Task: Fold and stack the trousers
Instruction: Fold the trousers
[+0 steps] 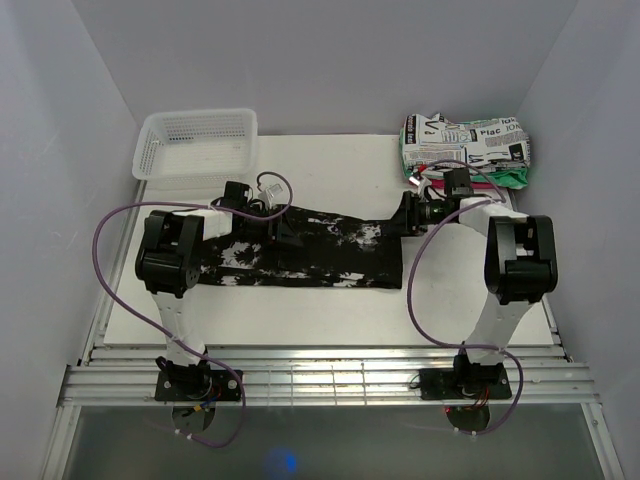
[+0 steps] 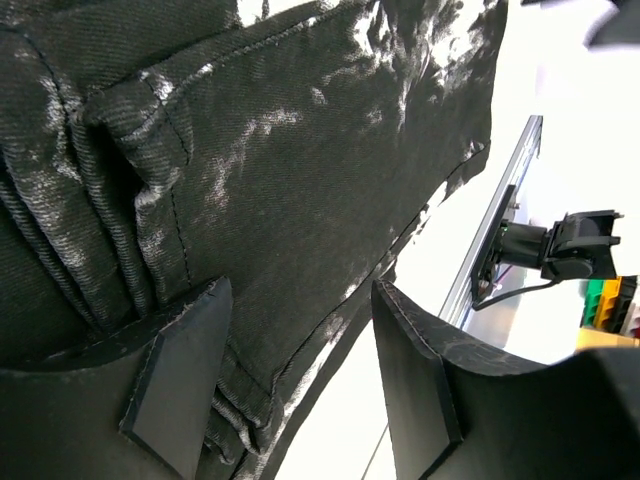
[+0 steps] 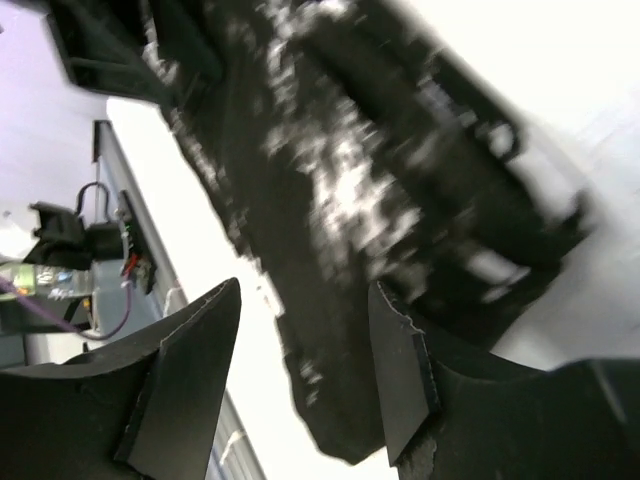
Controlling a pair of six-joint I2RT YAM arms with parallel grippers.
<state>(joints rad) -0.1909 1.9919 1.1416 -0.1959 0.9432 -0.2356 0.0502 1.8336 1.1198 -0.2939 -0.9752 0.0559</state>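
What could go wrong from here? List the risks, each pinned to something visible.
1. The left claw is open over a bunched, seamed edge of the trousers; closing there might catch only some layers, skewing the fold.
2. The right claw is open near the other end, and its view is blurred, so its pinch point is uncertain.
3. The right arm's purple cable loops beside the cloth's end and might snag it.
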